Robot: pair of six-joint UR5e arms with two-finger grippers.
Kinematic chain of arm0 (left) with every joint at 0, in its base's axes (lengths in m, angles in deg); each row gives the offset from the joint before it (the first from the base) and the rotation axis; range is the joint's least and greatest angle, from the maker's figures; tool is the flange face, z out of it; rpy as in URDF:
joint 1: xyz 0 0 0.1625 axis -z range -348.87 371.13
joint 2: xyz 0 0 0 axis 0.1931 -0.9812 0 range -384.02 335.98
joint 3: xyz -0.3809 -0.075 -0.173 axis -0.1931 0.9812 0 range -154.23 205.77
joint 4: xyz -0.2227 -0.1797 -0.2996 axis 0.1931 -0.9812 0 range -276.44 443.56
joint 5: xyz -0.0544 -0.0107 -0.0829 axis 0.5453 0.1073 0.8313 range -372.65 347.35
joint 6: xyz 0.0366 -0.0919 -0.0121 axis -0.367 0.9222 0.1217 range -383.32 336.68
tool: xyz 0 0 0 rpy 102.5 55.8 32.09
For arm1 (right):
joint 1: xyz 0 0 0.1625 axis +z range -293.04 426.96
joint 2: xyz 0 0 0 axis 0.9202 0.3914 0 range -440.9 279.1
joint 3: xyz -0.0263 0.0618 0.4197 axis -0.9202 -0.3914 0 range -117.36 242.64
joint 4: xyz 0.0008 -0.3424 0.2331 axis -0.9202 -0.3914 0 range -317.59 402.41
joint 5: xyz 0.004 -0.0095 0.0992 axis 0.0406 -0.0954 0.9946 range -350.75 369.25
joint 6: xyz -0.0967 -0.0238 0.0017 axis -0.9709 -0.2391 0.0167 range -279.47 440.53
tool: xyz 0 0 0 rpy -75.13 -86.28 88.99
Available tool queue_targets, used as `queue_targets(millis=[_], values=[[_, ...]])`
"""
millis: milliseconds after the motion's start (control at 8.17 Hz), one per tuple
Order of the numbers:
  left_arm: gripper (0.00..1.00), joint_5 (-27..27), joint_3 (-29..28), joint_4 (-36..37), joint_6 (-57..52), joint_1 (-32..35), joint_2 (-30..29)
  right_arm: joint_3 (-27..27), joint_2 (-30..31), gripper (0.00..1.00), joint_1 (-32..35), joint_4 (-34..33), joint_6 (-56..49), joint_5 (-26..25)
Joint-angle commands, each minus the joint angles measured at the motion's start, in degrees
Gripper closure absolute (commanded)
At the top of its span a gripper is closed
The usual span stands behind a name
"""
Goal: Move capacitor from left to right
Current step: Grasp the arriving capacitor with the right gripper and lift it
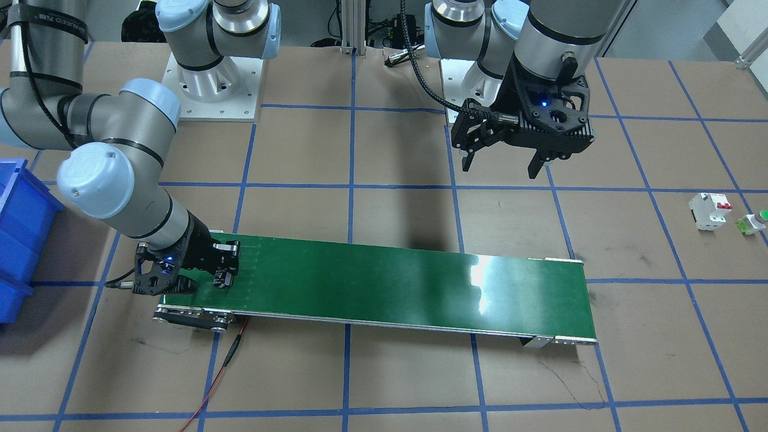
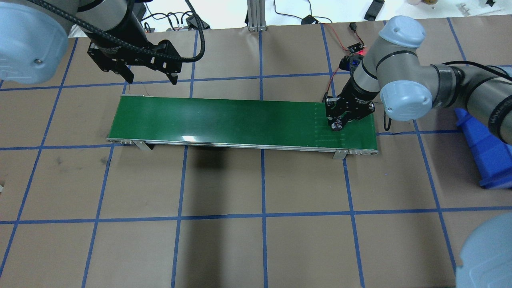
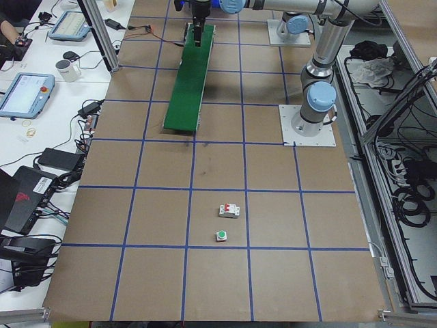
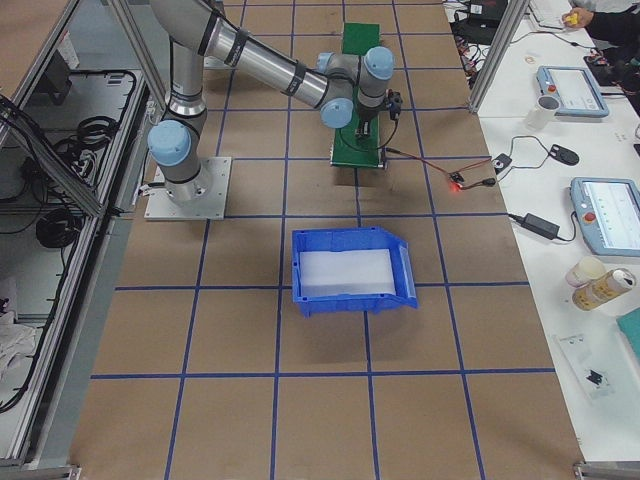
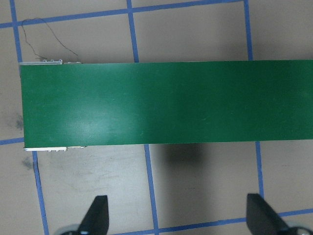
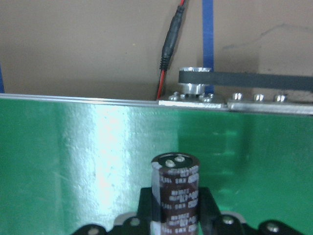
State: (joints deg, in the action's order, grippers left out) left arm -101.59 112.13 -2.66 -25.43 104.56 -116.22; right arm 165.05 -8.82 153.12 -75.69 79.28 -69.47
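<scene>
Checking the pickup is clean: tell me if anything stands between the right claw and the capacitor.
Nothing visible does. The capacitor lies on its side inside the right claw, which is closed on it over the end of the green belt. No other thing shows beside it.

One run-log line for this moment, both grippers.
left gripper: open, empty | right gripper: shut on capacitor | place: green belt, robot's right end

The right arm (image 1: 141, 207) and left arm (image 1: 555, 33) are silvery-grey tubes with pale blue rounded joint caps (image 1: 96, 180). A white square base plate (image 1: 240, 96) shows screw holes. The left claw (image 1: 500, 169) and right claw (image 1: 223, 277) are black, each lit by a small blue light. A braided black cable (image 1: 420, 75) feeds the left one.
</scene>
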Motion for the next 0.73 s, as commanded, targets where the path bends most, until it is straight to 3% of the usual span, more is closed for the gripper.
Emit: queue_targets(millis=[0, 122, 245, 612], values=[[0.00, 0.0, 0.0, 0.0, 0.0, 0.0, 0.0, -12.1, -0.5, 1.00, -0.5, 9.0, -5.7, -8.4], [0.00, 0.0, 0.0, 0.0, 0.0, 0.0, 0.0, -12.9, 0.2, 1.00, -2.4, 9.6, -7.3, -13.5], [0.00, 0.0, 0.0, 0.0, 0.0, 0.0, 0.0, -12.9, 1.4, 1.00, -6.7, 10.2, -13.9, -15.5], [0.00, 0.0, 0.0, 0.0, -0.1, 0.0, 0.0, -13.9, 3.1, 1.00, -23.2, 9.4, -44.3, -17.1]])
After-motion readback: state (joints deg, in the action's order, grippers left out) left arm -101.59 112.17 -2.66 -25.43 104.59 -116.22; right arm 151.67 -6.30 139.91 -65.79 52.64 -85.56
